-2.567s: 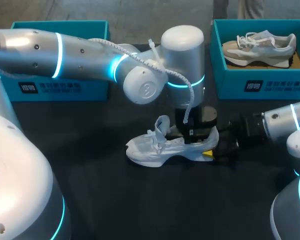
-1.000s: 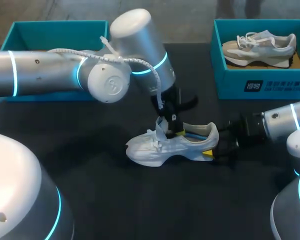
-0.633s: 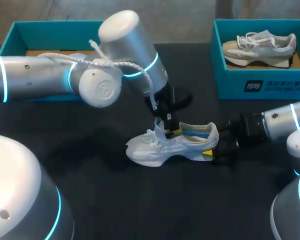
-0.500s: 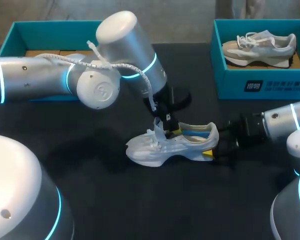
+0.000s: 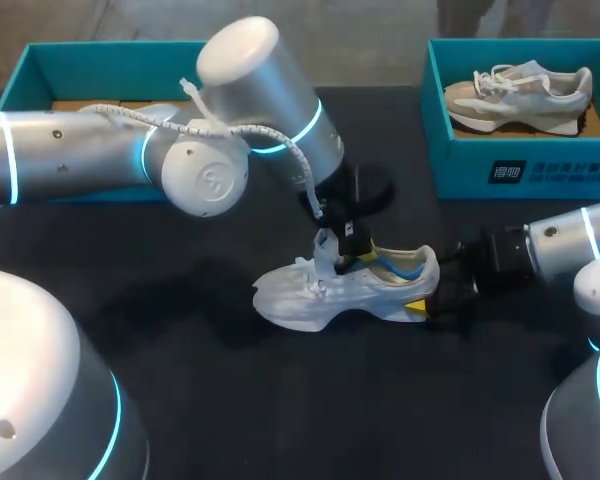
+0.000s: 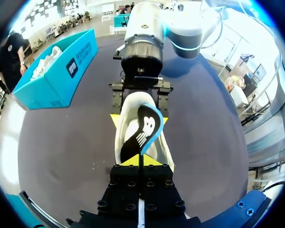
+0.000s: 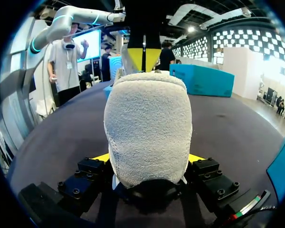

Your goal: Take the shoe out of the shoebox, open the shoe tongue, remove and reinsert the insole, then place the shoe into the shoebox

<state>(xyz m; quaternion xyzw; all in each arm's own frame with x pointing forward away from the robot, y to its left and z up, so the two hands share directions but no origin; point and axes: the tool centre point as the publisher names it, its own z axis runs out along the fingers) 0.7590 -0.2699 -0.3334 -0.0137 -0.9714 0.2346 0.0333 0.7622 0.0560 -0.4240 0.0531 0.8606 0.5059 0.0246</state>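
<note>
One shoe (image 5: 330,295): heel clamped in right tool (image 7: 148,157), insole (image 6: 141,130) in left tool (image 6: 139,161).

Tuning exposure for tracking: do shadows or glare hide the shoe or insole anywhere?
Head view: white shoe stands out bright on the dark table, a soft shadow beside its toe; glare on the left arm. Left wrist view: insole evenly lit. Right wrist view: the white shoe evenly lit, dark only beneath its heel.
</note>
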